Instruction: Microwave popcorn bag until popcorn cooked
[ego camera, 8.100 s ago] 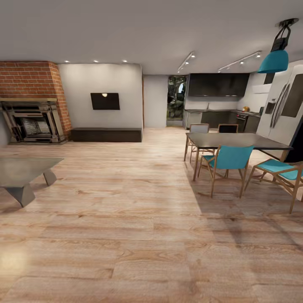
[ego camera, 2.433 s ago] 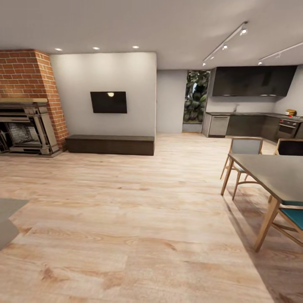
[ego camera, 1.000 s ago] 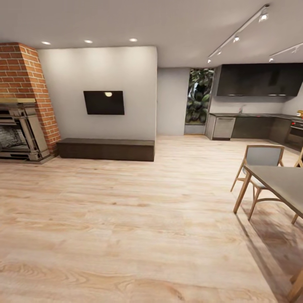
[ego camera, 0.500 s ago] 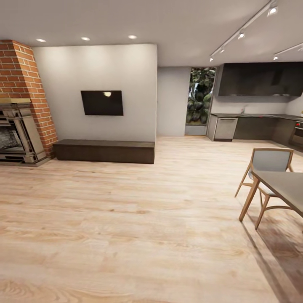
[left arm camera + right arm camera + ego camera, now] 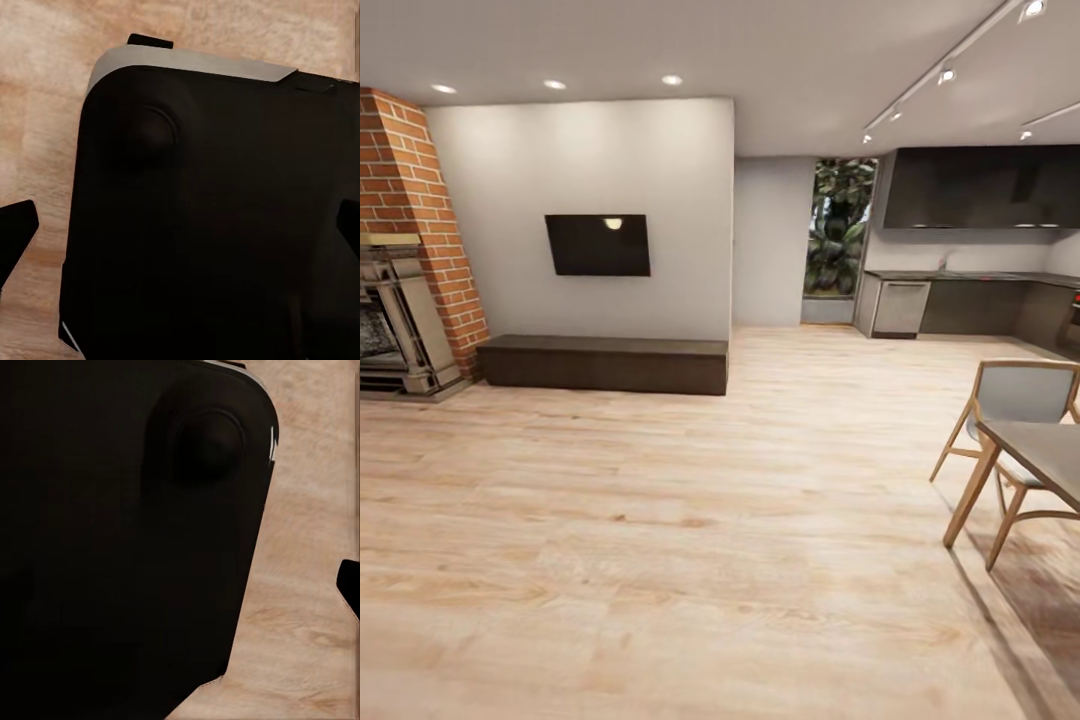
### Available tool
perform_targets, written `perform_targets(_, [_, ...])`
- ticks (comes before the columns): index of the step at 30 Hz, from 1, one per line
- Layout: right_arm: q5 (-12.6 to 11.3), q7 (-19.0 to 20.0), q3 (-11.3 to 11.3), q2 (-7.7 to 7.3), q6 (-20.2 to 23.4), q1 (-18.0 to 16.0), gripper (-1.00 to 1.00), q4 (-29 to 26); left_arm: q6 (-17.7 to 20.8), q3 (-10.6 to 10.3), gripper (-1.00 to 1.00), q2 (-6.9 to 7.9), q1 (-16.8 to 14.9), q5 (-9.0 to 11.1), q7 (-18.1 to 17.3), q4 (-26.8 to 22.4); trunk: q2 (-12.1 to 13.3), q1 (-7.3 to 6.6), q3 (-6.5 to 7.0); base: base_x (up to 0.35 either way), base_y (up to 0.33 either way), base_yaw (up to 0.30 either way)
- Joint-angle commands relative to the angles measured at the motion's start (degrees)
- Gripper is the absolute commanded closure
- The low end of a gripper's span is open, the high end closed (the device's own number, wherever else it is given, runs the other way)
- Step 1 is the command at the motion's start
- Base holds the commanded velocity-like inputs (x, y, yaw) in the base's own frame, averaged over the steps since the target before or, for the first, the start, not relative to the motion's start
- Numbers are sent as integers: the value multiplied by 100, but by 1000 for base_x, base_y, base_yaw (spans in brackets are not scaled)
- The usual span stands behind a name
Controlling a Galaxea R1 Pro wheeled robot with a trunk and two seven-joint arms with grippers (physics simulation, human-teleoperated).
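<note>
Across the whole lower half of our head view spreads a pale wood floor (image 5: 690, 540). At twelve o'clock stands a grey wall (image 5: 580, 200) with a dark screen (image 5: 598, 245) and a long dark low bench (image 5: 603, 363) beneath it. At ten o'clock we see a brick fireplace (image 5: 405, 250). The kitchen (image 5: 975, 250) lies far off at two o'clock, its dark cabinets above a countertop (image 5: 970, 276); any bag or microwave there is too small to make out. At four o'clock sits a table (image 5: 1045, 455) with a grey-backed chair (image 5: 1020, 395). Our wrist views look down on the robot's black base (image 5: 210, 217) over floorboards; dark finger tips (image 5: 16, 232) poke in at the edges, well apart, nothing between them.
</note>
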Motion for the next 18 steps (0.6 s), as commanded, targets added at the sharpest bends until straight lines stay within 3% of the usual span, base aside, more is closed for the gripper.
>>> perform_targets(1, [26,1,35,-1,-17,-3,-100,3,8,-9,-100,1,-1,45,0,-4,-2,3,-5,326,0,0])
perform_targets(18, [21,1,27,0,-63,0,-100,24,-10,-7,-100,-2,-1,45,0,-4,-2,3,-5,326,0,0])
